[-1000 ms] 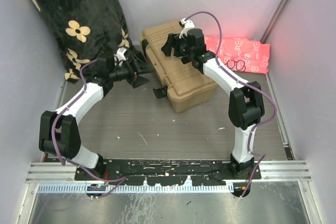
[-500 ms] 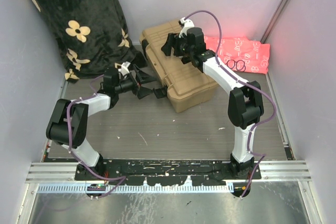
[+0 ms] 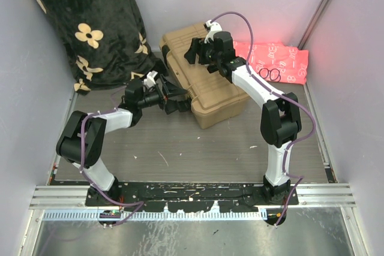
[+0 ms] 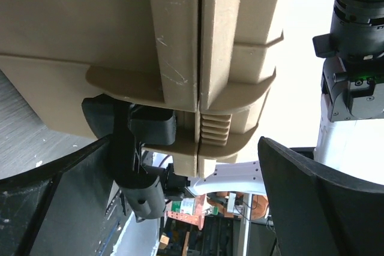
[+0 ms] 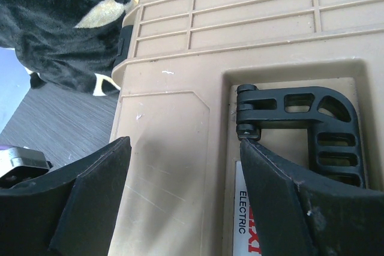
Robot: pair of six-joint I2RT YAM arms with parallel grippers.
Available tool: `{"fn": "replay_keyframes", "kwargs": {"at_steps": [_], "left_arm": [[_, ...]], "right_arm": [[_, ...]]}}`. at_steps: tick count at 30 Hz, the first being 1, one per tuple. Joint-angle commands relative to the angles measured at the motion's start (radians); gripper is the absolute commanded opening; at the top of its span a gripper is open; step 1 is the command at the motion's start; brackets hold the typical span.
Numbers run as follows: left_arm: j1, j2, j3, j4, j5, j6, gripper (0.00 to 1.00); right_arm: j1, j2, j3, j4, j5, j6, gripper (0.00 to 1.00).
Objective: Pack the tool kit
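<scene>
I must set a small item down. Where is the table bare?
Bare: the grey table between the toolbox and the arm bases. Crowded: the back, where blanket, toolbox and pink cloth lie, with left gripper and right gripper at the toolbox.

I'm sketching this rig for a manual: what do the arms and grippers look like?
The left arm and right arm have white shells and black joints, with purple cables running along them. The left gripper and right gripper are black, each with two broad wedge-shaped fingers.

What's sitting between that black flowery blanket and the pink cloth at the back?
The tan toolbox, lid closed, lies between the black blanket and the pink cloth; the top external view shows it.
</scene>
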Motion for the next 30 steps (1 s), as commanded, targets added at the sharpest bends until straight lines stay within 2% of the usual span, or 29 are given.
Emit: {"fn": "replay_keyframes", "kwargs": {"at_steps": [1,10,30], "left_arm": [[-0.02,-0.087,-0.018,0.078,0.016,-0.03,0.98],[-0.052,-0.1,-0.036,0.067,0.023,-0.033,0.98],[-0.063,-0.022,0.115,0.06,0.036,-0.043,0.98]], "right_arm": [[-0.019,0.238,-0.161,-0.735,0.072,0.026,0.8],[-0.019,0.24,-0.151,-0.74,0.073,0.029,0.8],[-0.018,0.251,-0.119,-0.756,0.075,0.026,0.8]]}}
